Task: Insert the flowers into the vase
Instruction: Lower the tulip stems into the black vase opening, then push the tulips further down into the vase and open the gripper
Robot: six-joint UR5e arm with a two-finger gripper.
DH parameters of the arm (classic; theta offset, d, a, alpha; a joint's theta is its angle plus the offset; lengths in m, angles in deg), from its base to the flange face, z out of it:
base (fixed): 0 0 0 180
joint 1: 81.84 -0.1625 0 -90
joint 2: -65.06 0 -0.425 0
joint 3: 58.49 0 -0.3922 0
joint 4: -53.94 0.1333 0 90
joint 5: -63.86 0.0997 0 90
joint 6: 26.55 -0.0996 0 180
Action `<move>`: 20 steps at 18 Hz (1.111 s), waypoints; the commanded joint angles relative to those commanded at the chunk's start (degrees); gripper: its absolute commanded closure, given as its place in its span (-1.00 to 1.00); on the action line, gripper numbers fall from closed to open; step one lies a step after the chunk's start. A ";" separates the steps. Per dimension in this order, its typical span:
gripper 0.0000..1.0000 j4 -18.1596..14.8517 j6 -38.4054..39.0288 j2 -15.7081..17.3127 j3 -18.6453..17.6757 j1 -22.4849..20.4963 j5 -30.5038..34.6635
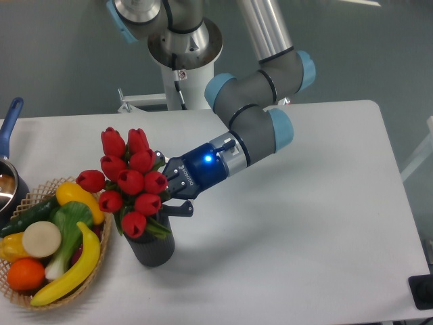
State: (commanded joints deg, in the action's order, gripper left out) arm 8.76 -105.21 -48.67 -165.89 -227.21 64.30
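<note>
A white table (284, 223) seen from above and in front, with a grey and pale blue robot arm (254, 115) reaching across it from the back toward the left. The arm ends in a dark blue wrist with a small lit blue light, and beyond that a black two-finger gripper (170, 196).

To the left of the gripper, at the table's near-left edge, sits a round wicker basket (101, 261) filled with colourful fruit and vegetables: a yellow banana, an orange, a green cucumber, a pale round slice and leafy greens. The basket's rim lies just beside the vase, and the lowest tulip heads hang close over the basket's right side. Further left of the gripper, at the picture's edge, part of a metal pot with a blue handle (9, 128) shows. Behind the gripper stands the arm's white base column.

Directly in front of the fingertips is a bunch of glossy red tulip buds with green stems and leaves (128, 179). The buds spread up and left from the gripper, much wider than the vase beneath. The gripper is clamped around the green stems just below the buds; the upper finger is mostly hidden behind the flower heads.

Just below the gripper stands a short dark grey ribbed cylindrical vase (153, 247), upright on the table. The stems reach down to its round mouth, and the lowest bud and leaves cover the rim, so how far the stems sit inside cannot be told.
</note>
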 joint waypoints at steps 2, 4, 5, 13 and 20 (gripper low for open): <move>0.55 0.00 0.00 -0.35 0.00 0.00 0.00; 0.55 0.00 0.00 -0.97 0.00 0.00 0.00; 0.55 0.00 0.00 -1.06 0.09 0.00 0.00; 0.55 0.00 -0.09 -1.85 0.18 -0.26 0.35; 0.55 0.00 -0.09 -2.29 -0.70 -0.53 0.88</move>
State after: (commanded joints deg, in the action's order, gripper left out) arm 8.76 -105.30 -50.95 -166.60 -227.74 65.18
